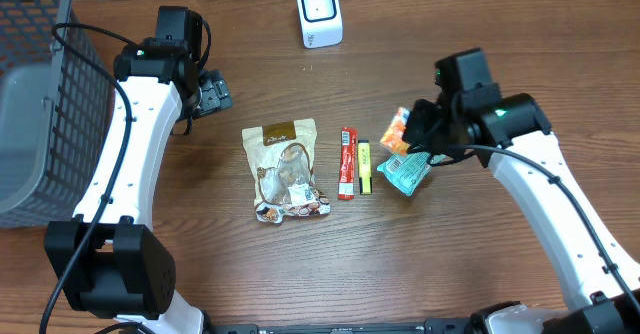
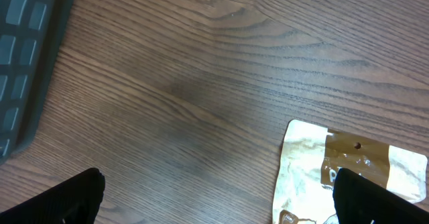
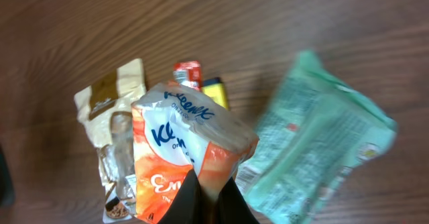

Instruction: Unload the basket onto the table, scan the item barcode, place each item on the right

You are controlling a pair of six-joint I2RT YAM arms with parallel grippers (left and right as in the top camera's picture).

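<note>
My right gripper (image 3: 211,198) is shut on one end of an orange and white tissue pack (image 3: 181,137), pinching the wrapper between both fingers. From overhead the tissue pack (image 1: 398,128) shows just left of the right gripper (image 1: 418,130). A green pack (image 3: 315,150) lies right beside it, blurred in the wrist view. The white scanner (image 1: 319,12) stands at the table's far edge. My left gripper (image 2: 218,198) hangs open over bare wood, to the left of a beige snack bag (image 2: 308,163).
The snack bag (image 1: 285,169), a red stick pack (image 1: 346,162) and a yellow highlighter (image 1: 365,166) lie in a row mid-table, with the green pack (image 1: 405,172) to their right. A grey plastic basket (image 1: 40,94) fills the left edge.
</note>
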